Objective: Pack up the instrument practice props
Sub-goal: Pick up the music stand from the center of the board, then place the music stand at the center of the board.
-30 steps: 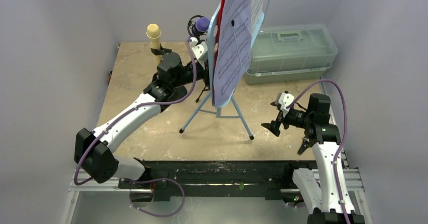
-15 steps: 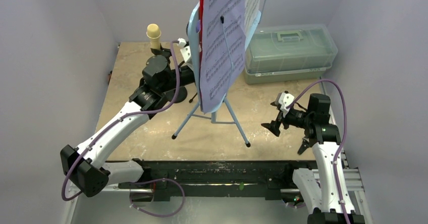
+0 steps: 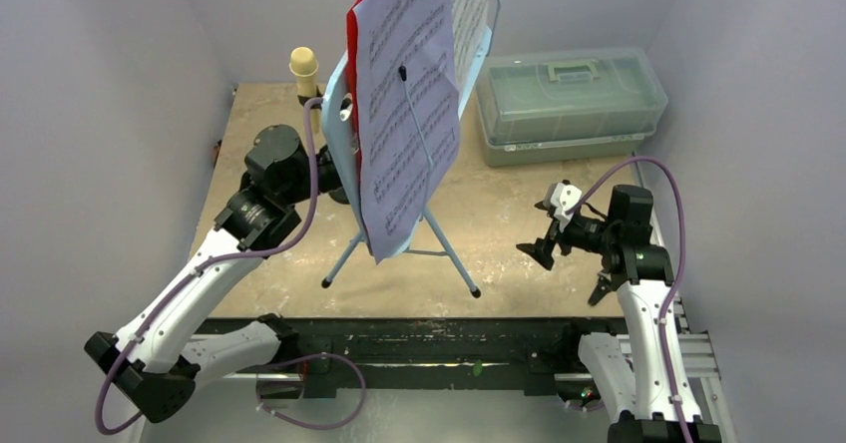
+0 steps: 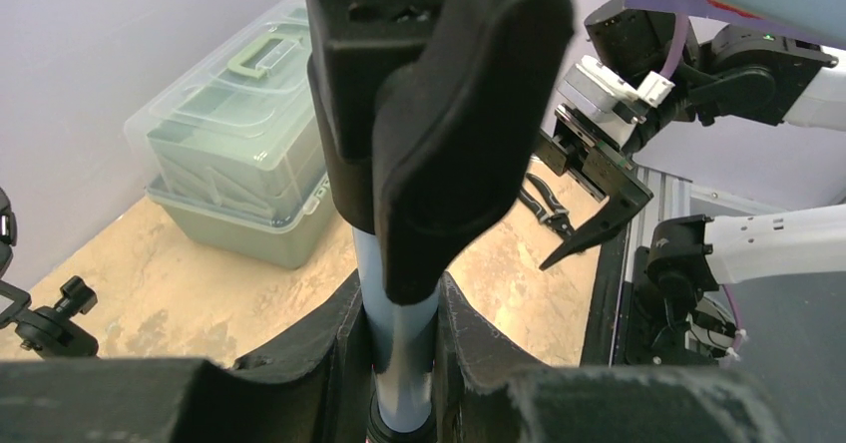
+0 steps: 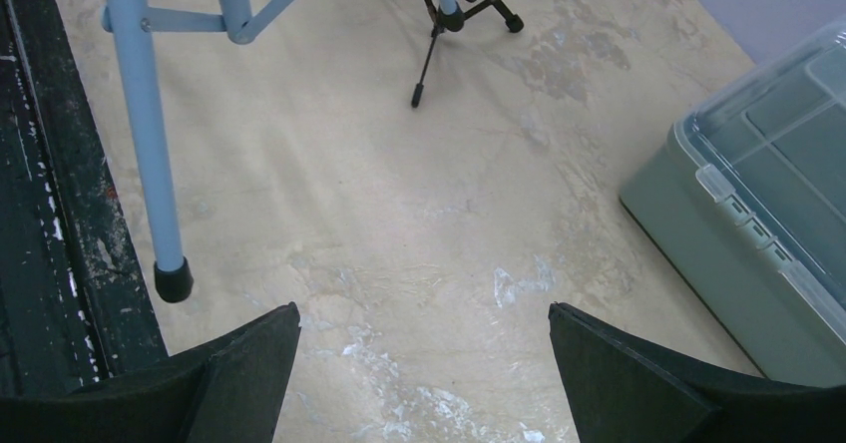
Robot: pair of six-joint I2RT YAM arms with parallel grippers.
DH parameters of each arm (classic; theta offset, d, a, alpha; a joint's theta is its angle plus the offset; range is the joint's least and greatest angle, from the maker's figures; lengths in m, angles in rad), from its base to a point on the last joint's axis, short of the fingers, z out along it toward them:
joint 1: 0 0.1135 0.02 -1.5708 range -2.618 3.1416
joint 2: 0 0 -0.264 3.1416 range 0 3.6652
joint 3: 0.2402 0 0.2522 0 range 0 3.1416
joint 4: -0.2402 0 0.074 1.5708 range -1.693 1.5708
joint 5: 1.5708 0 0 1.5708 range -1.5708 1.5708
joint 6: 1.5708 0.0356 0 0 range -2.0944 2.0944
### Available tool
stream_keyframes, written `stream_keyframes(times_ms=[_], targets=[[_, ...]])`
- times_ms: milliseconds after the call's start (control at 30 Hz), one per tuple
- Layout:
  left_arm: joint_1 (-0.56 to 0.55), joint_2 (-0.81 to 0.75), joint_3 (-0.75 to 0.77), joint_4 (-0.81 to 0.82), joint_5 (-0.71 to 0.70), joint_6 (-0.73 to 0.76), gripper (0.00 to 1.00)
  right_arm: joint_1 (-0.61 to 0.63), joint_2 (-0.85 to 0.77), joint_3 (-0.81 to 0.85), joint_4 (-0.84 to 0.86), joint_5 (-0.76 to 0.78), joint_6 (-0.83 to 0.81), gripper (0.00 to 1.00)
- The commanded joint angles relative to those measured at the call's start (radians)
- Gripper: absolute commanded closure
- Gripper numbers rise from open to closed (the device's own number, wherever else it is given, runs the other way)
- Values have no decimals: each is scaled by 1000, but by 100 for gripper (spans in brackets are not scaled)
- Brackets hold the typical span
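The light-blue music rest [image 3: 337, 139] leans to the left, with printed sheet music [image 3: 409, 94] on its face and the red folder [image 3: 356, 24] showing behind the pages. Its tripod legs [image 3: 451, 258] spread below. My left gripper [image 4: 399, 288] is shut on the rest's blue pole [image 4: 401, 363], just under a black clamp knob [image 4: 449, 134]. The cream microphone [image 3: 303, 64] stands at the back left. A black mic holder [image 4: 45, 323] sits on the table; the purple microphone is hidden. My right gripper [image 3: 539, 250] hangs open over bare table [image 5: 424, 323], right of one tripod foot [image 5: 174, 279].
The translucent grey-green box [image 3: 574, 104] with a handle stands at the back right, lid closed. Small black pliers [image 4: 551, 212] lie near the right arm. A small black tripod [image 5: 439, 14] stands behind the rest's legs. A black rail [image 3: 419, 338] runs along the near edge.
My left arm has drawn back left, carrying the music rest with sheets and folder leftward and nearer. The purple microphone is now covered from view. The right arm has not moved.
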Motion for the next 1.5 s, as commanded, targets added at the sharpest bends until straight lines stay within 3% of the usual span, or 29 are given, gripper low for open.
stream_keyframes(times_ms=[0,667,1467], targets=[[1,-120,97,163,-47,-4,100,-3,0,12,13,-13,-2,1],[0,-192,84,245,-59,-75,100,-3,10,7,19,-9,1,1],[1,-274,43,209,-106,-10,100,-3,22,6,21,-6,2,1]])
